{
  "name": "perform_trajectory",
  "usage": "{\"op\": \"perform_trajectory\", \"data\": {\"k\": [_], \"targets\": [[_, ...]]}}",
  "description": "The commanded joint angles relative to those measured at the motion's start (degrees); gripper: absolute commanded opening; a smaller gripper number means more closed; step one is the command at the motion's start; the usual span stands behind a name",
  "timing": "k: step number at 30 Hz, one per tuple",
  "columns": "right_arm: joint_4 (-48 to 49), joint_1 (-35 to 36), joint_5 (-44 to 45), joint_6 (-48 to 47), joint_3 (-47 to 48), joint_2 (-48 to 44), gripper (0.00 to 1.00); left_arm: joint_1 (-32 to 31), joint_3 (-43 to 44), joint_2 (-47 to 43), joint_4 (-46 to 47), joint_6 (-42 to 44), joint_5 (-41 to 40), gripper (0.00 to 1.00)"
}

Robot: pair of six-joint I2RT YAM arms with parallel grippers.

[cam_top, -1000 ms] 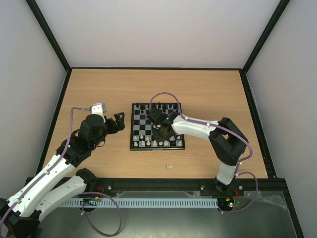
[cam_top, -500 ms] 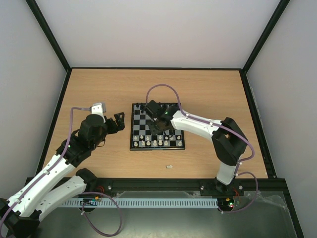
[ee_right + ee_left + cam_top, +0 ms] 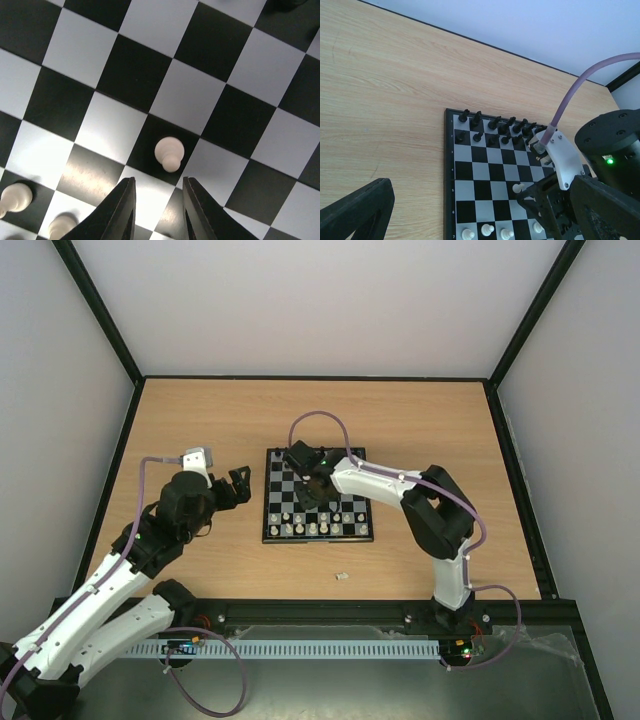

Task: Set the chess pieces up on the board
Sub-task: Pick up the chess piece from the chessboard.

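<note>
The board point(image 3: 267, 502) lies mid-table with black pieces point(image 3: 320, 456) along its far rows and cream-white pieces point(image 3: 310, 528) along its near rows. My right gripper point(image 3: 314, 492) hovers over the board's middle, open and empty. In the right wrist view its gripper point(image 3: 159, 205) is just short of a lone white pawn point(image 3: 168, 153) standing upright on a black square of the board point(image 3: 200, 95). That pawn point(image 3: 519, 188) also shows in the left wrist view. My left gripper point(image 3: 238, 484) is open and empty, left of the board above bare table.
A small pale piece point(image 3: 341, 577) lies on the table in front of the board. Black frame rails point(image 3: 310, 378) and white walls enclose the table. The right arm point(image 3: 610, 150) fills the right side of the left wrist view.
My right gripper has moved left and toward the far side over the board. The left arm has not moved.
</note>
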Motion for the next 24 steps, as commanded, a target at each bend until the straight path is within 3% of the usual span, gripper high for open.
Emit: {"op": "perform_trajectory", "data": {"k": [1, 10, 24], "targets": [[-1.7, -0.8, -0.3, -0.9, 2.2, 1.1, 0.27, 0.1, 0.0, -0.4, -0.8, 0.4, -0.9, 1.00], [-1.5, -1.6, -0.6, -1.2, 3.9, 2.7, 0.26, 0.1, 0.0, -0.3, -0.7, 0.7, -1.2, 0.99], [-1.1, -2.1, -1.3, -1.8, 4.8, 4.9, 0.11, 0.1, 0.3, -0.5, -1.1, 0.9, -1.5, 0.99]]}}
